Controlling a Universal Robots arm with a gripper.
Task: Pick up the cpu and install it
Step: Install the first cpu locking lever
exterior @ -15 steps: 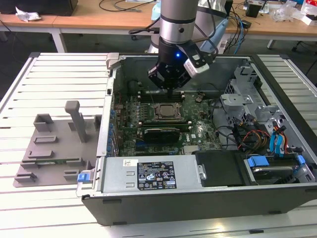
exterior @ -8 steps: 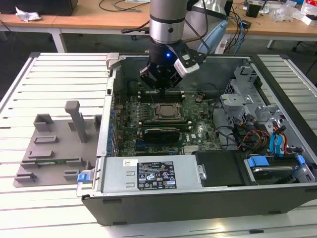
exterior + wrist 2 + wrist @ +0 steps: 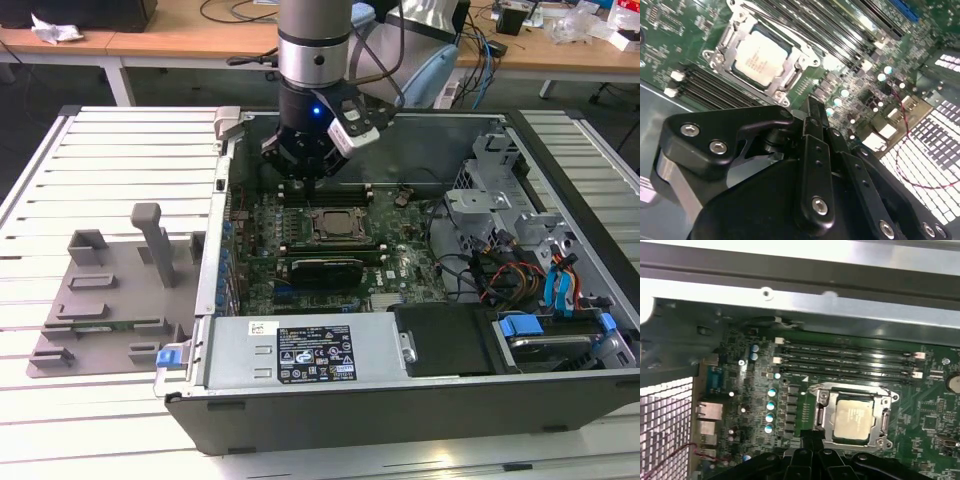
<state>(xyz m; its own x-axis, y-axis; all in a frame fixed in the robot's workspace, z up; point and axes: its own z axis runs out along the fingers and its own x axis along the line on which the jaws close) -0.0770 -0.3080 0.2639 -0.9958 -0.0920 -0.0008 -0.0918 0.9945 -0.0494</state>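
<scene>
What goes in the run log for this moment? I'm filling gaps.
cpu: seated in socket | gripper: above motherboard, beside socket, holding nothing | case: open

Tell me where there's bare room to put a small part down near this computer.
Free: the slatted table behind the grey fixture plate, and the strip at the exterior view's right of the computer case. Crowded: inside the case, where the gripper hangs over the motherboard by the cpu in its socket, with cables toward the exterior view's right.

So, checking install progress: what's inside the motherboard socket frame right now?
The cpu lies inside the socket frame, silver top showing. Whatever is beneath the chip is covered.
</scene>
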